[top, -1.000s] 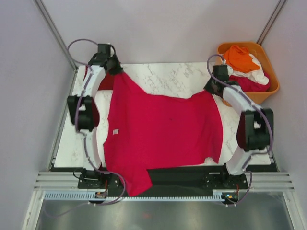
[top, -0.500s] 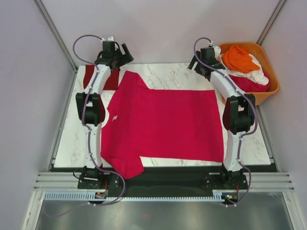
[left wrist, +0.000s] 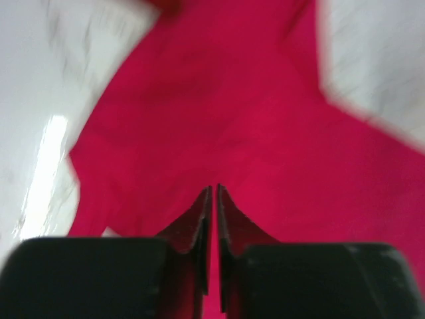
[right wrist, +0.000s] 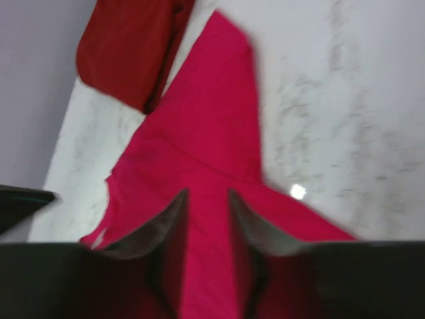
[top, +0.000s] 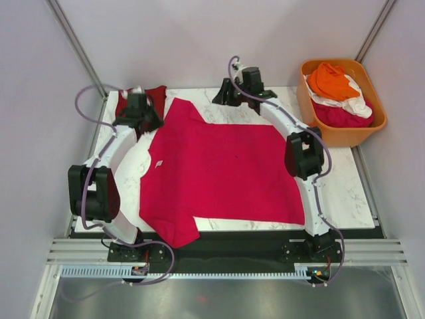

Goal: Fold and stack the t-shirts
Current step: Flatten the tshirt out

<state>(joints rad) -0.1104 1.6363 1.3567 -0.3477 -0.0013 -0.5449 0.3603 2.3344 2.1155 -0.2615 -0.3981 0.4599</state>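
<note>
A bright magenta-pink t-shirt (top: 219,169) lies spread flat across the marble table, with one sleeve at the far left and the other hanging over the near edge. A maroon-red shirt (top: 157,97) lies folded at the far left corner and also shows in the right wrist view (right wrist: 126,50). My left gripper (top: 144,119) hovers over the pink shirt's far-left shoulder; in its wrist view (left wrist: 214,189) the jaws are shut and empty above the pink cloth (left wrist: 232,119). My right gripper (top: 219,98) is at the far edge, pointing left, open and empty (right wrist: 208,193) above bare marble.
An orange plastic tub (top: 340,136) stands on the table's far right corner, holding an orange shirt (top: 330,78), a white one (top: 356,104) and a red-pink one (top: 342,117). Bare marble (top: 345,193) shows right of the shirt. Frame posts flank the table.
The pink shirt went from held up at two corners to lying flat. Both grippers let go. The left gripper drew back over the sleeve; the right swung left along the far edge.
</note>
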